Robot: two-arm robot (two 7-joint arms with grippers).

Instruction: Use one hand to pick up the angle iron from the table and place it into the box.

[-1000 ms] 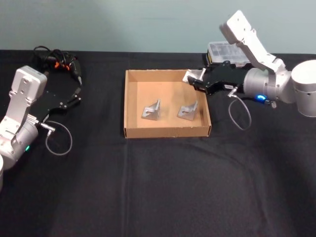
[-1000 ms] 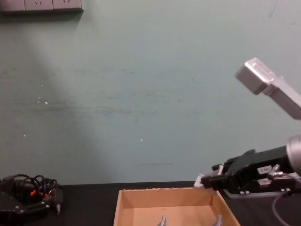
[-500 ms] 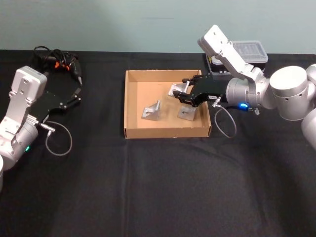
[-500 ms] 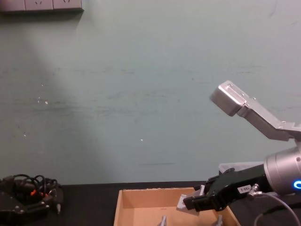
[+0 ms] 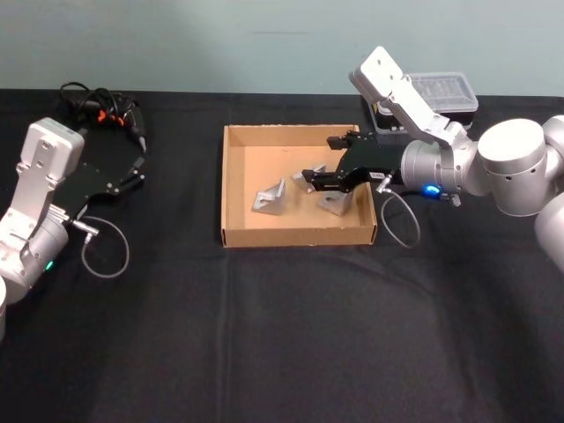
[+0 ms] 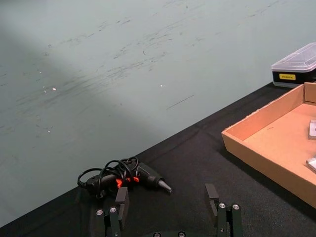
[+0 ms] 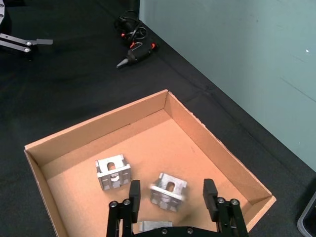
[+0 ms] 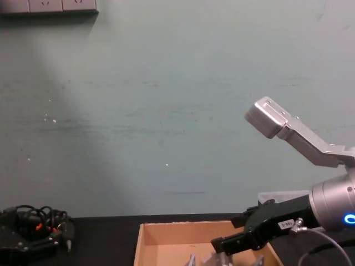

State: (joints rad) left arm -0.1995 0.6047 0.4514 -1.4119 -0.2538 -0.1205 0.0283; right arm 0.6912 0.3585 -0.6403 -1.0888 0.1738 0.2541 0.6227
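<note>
Head view: your right pincer (image 5: 319,179) hangs over the box (image 5: 236,181), spread wide, with an angle iron (image 5: 332,201) just under it and another angle iron (image 5: 270,196) nearer the box's left wall. The left pincer (image 5: 137,167) is held still above the bench (image 5: 282,335), well left of the box.

Right wrist view: the open fingers (image 7: 134,193) straddle the piece inside the box. Pull out carelessly and you could clip it or the near wall.

Chest view: the pincer is low at the box rim, so lift straight first.
</note>
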